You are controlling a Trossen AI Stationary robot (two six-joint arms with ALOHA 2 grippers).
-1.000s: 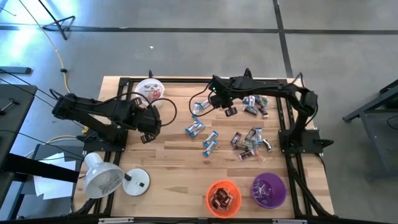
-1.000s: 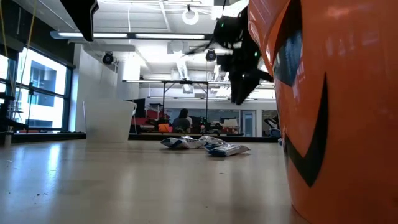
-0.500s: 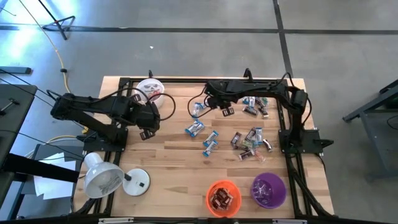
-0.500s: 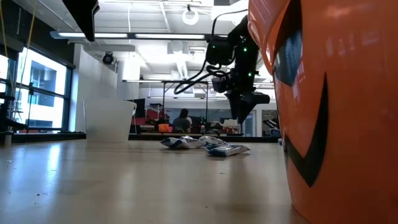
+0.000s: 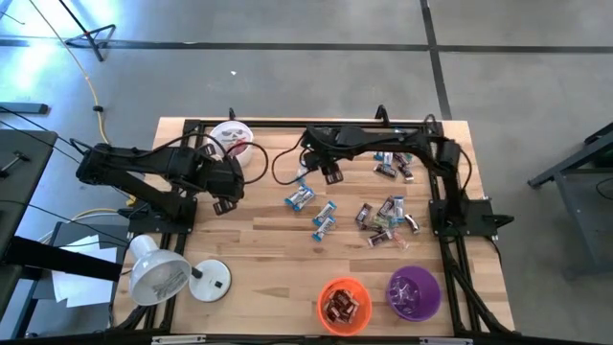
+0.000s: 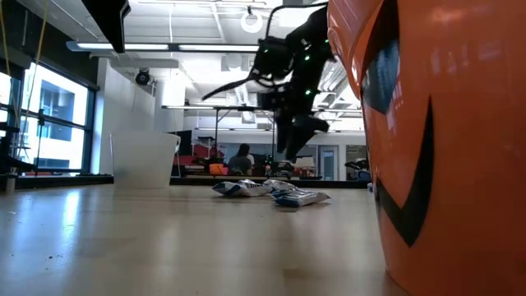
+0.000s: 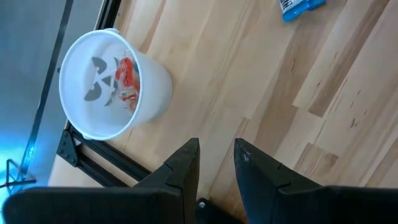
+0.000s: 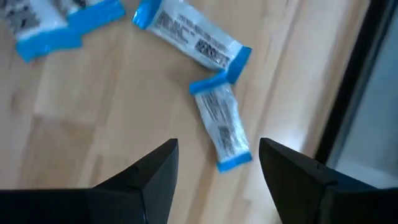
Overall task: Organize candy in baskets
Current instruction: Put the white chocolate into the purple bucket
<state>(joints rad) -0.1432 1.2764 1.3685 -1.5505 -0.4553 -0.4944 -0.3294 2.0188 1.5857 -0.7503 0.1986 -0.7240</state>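
Observation:
Several blue-and-white candy bars (image 5: 311, 199) lie flat in the middle of the table, with darker ones (image 5: 387, 216) to their right and more by the far edge (image 5: 391, 163). My right gripper (image 5: 327, 172) hovers open above two blue-and-white bars (image 8: 217, 127), which show between its fingers. It hangs clear of the candy (image 6: 286, 150). My left gripper (image 5: 222, 202) waits near the white basket (image 7: 109, 84) with a narrow gap between its fingers (image 7: 216, 146). That basket holds a reddish candy (image 7: 126, 81). The orange basket (image 5: 343, 305) and the purple basket (image 5: 413, 292) stand at the near edge.
A white dome lamp (image 5: 158, 271) with a round base (image 5: 211, 280) sits at the near left corner. A black frame (image 5: 287, 125) runs along the table's far edge. Bare wood lies between the left gripper and the candy. The orange basket (image 6: 427, 148) fills the right of the low view.
My right gripper has moved toward the table's left, from left of the far candy cluster to above the blue-and-white bars near the table's middle, staying open and above the table. No candy has moved.

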